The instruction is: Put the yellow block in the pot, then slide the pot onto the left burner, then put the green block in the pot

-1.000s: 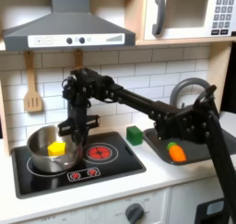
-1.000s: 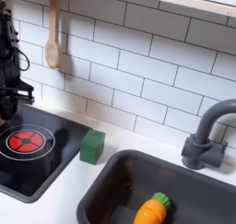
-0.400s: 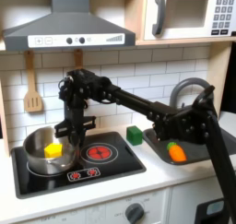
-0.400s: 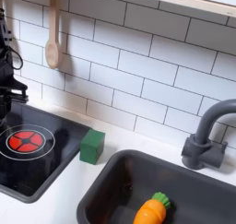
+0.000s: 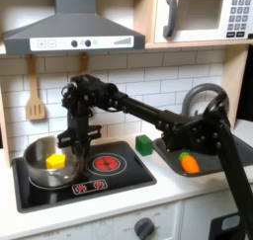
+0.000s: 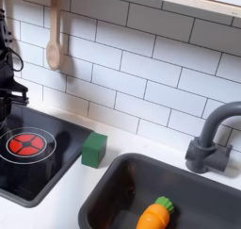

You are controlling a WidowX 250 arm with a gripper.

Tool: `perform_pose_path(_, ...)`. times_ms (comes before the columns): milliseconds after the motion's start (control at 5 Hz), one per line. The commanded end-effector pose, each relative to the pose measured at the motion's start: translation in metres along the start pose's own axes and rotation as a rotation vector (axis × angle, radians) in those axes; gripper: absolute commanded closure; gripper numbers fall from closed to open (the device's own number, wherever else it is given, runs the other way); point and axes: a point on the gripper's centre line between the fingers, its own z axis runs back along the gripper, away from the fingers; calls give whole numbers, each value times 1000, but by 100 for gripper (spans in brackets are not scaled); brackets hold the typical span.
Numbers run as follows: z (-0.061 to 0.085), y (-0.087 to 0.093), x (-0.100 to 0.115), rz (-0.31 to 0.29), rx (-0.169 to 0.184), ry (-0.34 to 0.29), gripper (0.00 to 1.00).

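The pot (image 5: 46,161), steel and shiny, sat on the left burner (image 5: 40,177) in the first exterior view, with the yellow block (image 5: 56,160) inside it. We judged the slide done; next we needed the green block (image 6: 93,149), beside the stovetop (image 6: 42,167). Behind the pot the gripper (image 5: 76,140) pointed downward from the folded arm; we could not tell its jaws' opening.

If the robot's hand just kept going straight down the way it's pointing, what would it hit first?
Probably the pot's right rim or the black stovetop beside it; the hand points down near that edge, but depth is unclear.
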Motion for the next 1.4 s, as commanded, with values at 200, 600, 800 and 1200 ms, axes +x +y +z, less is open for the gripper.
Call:
perform_pose_path(200,-4,2,0,2,14,9,100)
perform_pose_path(600,-13,5,-5,-12,32,14,100)
perform_pose_path(800,-11,3,-6,-17,36,4,100)
perform_pose_path(1200,-7,6,-5,-9,31,-2,0)
